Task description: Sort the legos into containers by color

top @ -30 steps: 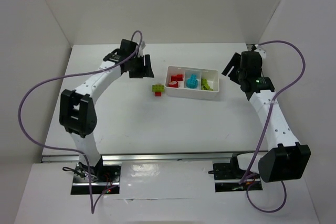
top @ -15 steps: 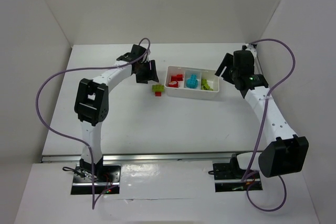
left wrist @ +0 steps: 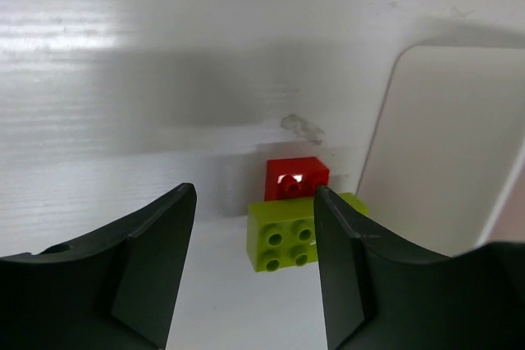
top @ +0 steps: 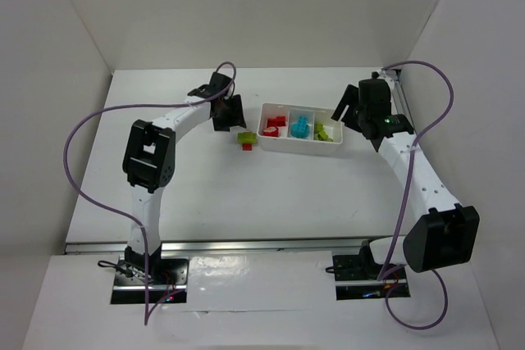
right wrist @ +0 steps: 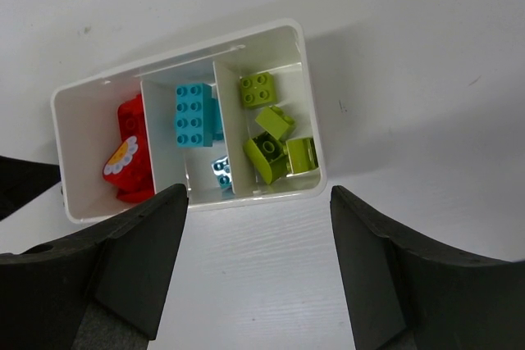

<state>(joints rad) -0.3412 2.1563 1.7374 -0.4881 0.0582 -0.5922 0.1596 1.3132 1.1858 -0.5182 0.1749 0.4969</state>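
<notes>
A yellow-green lego joined to a red lego lies on the table just left of the containers, a white three-compartment tray. My left gripper is open just short of this pair, which touches neither finger, and the green brick shows between the fingertips. In the right wrist view the tray holds red legos, cyan legos and green legos, one colour per compartment. My right gripper hangs open above the tray's right side, holding nothing.
White walls close in the table at the back and both sides. The tray's rounded corner stands close to the right of the left gripper's finger. Purple cables loop from both arms.
My left arm has swung its gripper right, toward the green-and-red pair beside the tray. The right gripper has drifted a little left, toward the tray.
</notes>
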